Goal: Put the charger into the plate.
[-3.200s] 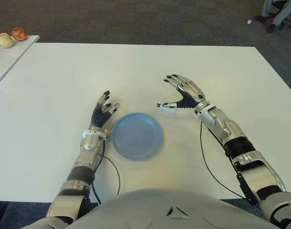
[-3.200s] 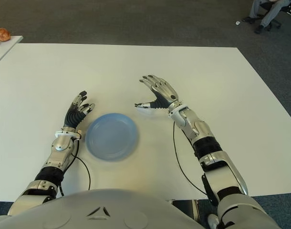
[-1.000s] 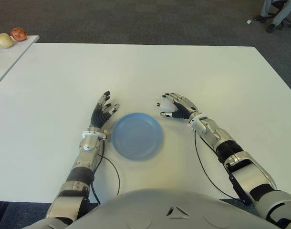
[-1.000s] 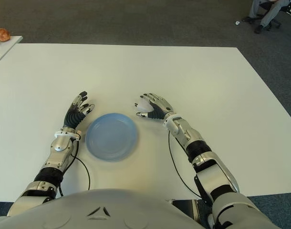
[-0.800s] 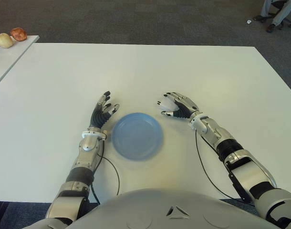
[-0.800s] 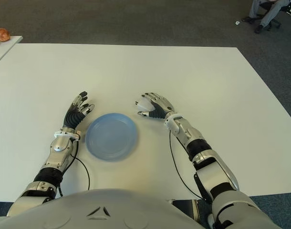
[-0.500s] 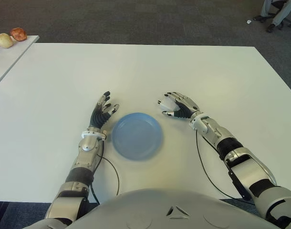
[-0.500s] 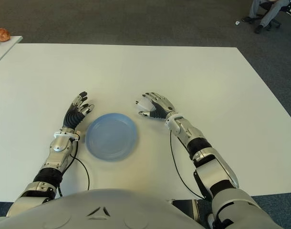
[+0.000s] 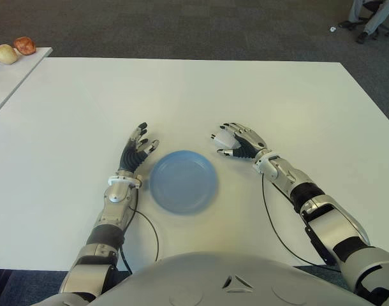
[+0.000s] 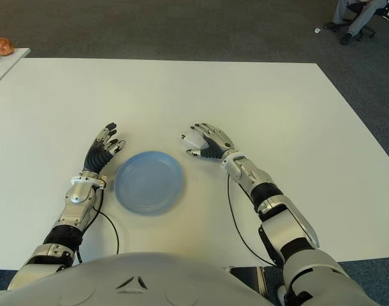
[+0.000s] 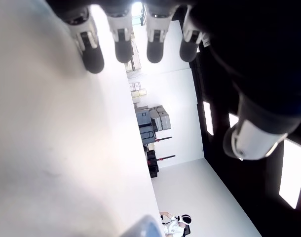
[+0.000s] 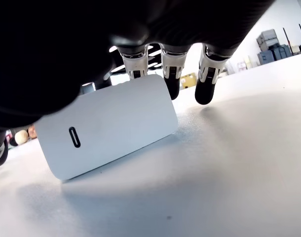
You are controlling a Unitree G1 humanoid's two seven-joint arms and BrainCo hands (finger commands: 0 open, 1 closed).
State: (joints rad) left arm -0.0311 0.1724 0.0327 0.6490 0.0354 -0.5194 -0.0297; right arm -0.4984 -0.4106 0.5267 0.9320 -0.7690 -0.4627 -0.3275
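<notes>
In the left eye view, the right hand (image 9: 240, 141) sat on the white tabletop (image 9: 245, 83) just to the right of the blue plate (image 9: 183, 182), its fingers (image 9: 230, 128) open around the white charger (image 9: 224, 140), which lay outside the plate near its upper right rim. The left hand (image 9: 137, 153) showed just left of the plate, fingers spread and holding nothing.

The right eye view gave the same layout (a person's legs (image 10: 352, 16) showed at the far right corner).

In the left wrist view, the left fingers (image 11: 122, 45) stretched out straight above the tabletop.

In the right wrist view, the charger (image 12: 108, 126) stood tilted with one lower edge on the tabletop, fingers (image 12: 171, 79) open around it; a slot-shaped port faced the camera.
</notes>
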